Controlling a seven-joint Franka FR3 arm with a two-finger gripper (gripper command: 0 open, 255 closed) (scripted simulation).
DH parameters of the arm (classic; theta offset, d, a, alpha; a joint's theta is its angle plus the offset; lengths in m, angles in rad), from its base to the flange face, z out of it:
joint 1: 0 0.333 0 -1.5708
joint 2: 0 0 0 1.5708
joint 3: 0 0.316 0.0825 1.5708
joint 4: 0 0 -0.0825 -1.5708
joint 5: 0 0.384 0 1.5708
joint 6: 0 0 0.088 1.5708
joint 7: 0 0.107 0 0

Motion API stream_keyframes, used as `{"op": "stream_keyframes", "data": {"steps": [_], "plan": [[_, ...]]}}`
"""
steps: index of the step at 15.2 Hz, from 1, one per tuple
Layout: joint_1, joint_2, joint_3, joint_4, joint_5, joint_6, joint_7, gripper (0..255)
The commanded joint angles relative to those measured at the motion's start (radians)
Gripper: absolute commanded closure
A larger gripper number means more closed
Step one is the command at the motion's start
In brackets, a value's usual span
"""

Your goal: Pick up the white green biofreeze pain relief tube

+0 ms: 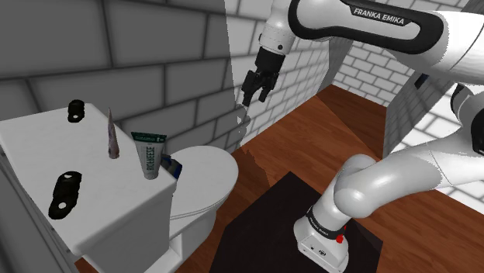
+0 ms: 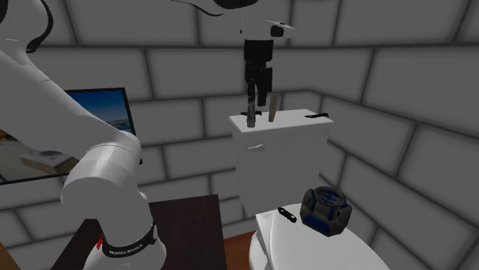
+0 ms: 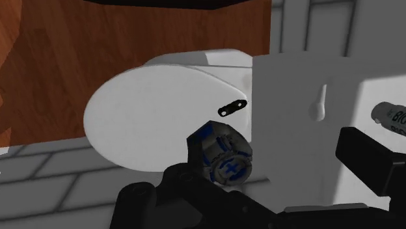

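My gripper (image 1: 254, 95) hangs in the air, fingers spread apart, grasping nothing. The white-and-green tube (image 1: 148, 153) stands upright on the toilet tank (image 1: 39, 147), well apart from it.

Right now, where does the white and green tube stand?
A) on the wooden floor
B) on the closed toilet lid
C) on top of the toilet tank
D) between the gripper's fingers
C: in the shoulder view the tube stands upright on the tank top, near the edge that faces the bowl, while the gripper hangs in the air well apart from it.
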Motion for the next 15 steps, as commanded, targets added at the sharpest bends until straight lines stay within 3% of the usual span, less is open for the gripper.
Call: {"op": "stream_keyframes", "data": {"steps": [1, 15], "plan": [[0.021, 0.061, 0.028, 0.042, 0.005, 0.015, -0.006, 0], [0.157, 0.459, 0.227, 0.378, -0.044, 0.038, -0.005, 0]]}}
